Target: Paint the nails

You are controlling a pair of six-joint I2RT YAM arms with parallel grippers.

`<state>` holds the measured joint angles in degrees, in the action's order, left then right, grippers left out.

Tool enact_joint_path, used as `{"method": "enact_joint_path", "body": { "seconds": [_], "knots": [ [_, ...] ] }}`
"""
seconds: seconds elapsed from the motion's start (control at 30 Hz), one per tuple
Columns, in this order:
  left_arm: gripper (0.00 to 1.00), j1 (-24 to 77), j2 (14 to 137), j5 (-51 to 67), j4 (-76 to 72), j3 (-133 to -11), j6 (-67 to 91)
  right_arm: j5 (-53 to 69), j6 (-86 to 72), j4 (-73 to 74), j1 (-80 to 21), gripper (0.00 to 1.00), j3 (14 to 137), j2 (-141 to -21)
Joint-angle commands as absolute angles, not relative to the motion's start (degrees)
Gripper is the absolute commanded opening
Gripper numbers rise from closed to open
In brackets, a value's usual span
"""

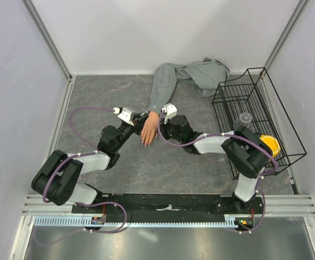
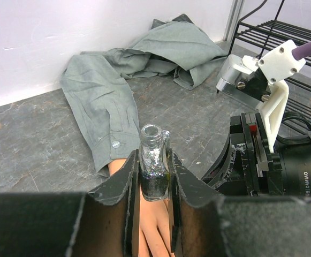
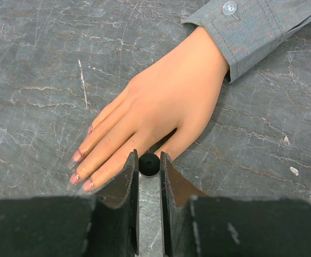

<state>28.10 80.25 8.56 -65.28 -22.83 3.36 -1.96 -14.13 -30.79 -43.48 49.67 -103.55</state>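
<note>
- The nails (image 3: pixel 77 156) sat at the fingertips of the mannequin hand (image 3: pixel 166 101), which lay palm down on the worktop (image 3: pixel 37 64), fingers towards the robot's bases and between the two arms.
- Judged from their look, the nails were tiny, hard and glossy, fixed in place. They were things to brush lightly, not to grip.
- The mannequin hand looked light and smooth, so a firm press would probably slide it. The soft grey sleeve (image 3: pixel 262 27), with its button (image 3: pixel 229 7), gave little anchoring.
- The left hand (image 2: pixel 154 176) was clenched on the body of a small glass bottle (image 2: pixel 151 140), upright, its neck open and silvery, glittery polish inside. Glass is slippery and breakable, and tilting it would likely spill. The mid-body grip looked right.
- The right hand (image 3: pixel 149 162) was closed on a small round black cap (image 3: pixel 149 164), probably the brush handle, just beside the mannequin hand's thumb side. The brush itself was hidden.
- A wire basket (image 1: pixel 255 108) stood well apart, on the right.
- No label could be read on the bottle. The only legible writing was "DAMIAO" on the motor housing (image 2: pixel 305 172) of the right arm, with small print beside it that seemed to read "DC 24V".
</note>
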Motion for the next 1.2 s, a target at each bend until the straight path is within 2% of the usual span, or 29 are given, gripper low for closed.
{"method": "enact_joint_path", "body": {
  "seconds": [0.0, 0.77, 1.17],
  "knots": [
    [0.02, 28.30, 80.51, 8.00, -68.47, -23.20, 1.32, -1.23, -14.50, -32.78, -43.33, 0.00, 51.33, -103.71],
    [0.02, 28.30, 80.33, 7.91, -68.38, -23.12, 1.23, 1.67, -16.52, -33.66, -44.39, 0.00, 49.22, -102.66],
    [0.02, 28.30, 80.59, 8.17, -68.38, -23.20, 1.32, -2.72, -15.12, -30.77, -43.77, 0.00, 50.80, -102.40]
  ]
}}
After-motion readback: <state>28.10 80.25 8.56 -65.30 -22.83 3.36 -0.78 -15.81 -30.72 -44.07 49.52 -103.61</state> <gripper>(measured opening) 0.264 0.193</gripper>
